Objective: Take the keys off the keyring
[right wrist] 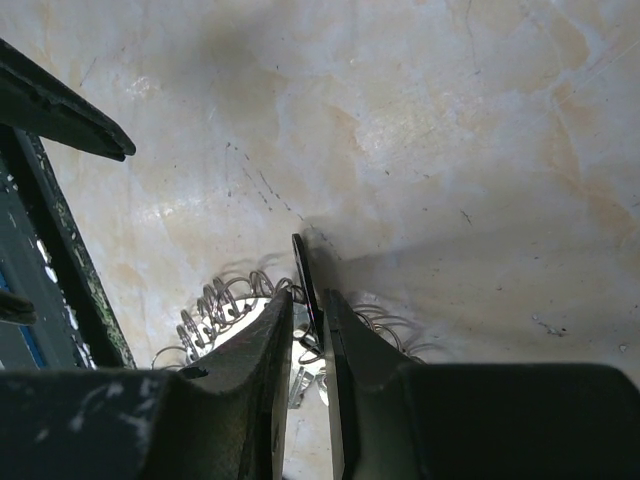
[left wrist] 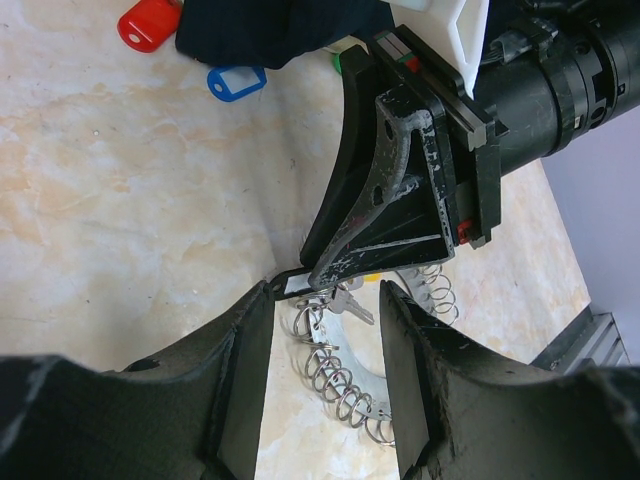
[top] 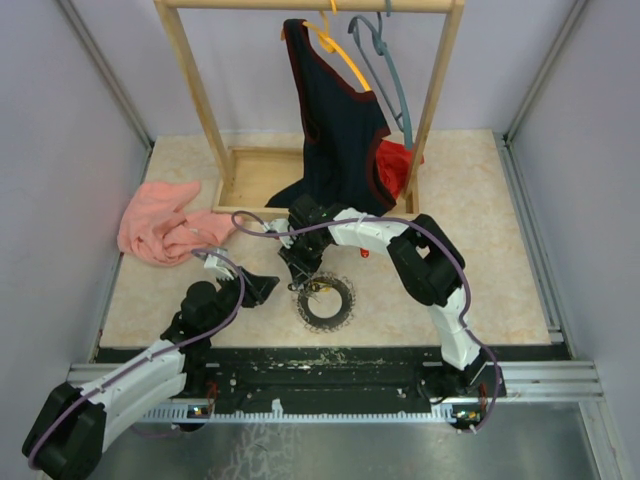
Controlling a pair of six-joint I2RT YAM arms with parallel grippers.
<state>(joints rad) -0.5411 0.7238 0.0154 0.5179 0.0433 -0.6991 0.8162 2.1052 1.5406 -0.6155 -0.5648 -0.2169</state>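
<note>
On the tabletop (top: 480,260), near the middle of its near edge, the keyring (top: 327,300) is found lying flat. The left gripper (left wrist: 326,297) is held part open just beside it, nothing gripped. The right gripper (right wrist: 309,305) is part open around a thin dark tab (right wrist: 303,262) at the ring's rim. Small silver keys (left wrist: 350,302) are noted there.

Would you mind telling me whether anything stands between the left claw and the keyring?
Partly: the right claw, part open around a dark tag at the keyring's rim, stands just ahead of the open left claw.
</note>
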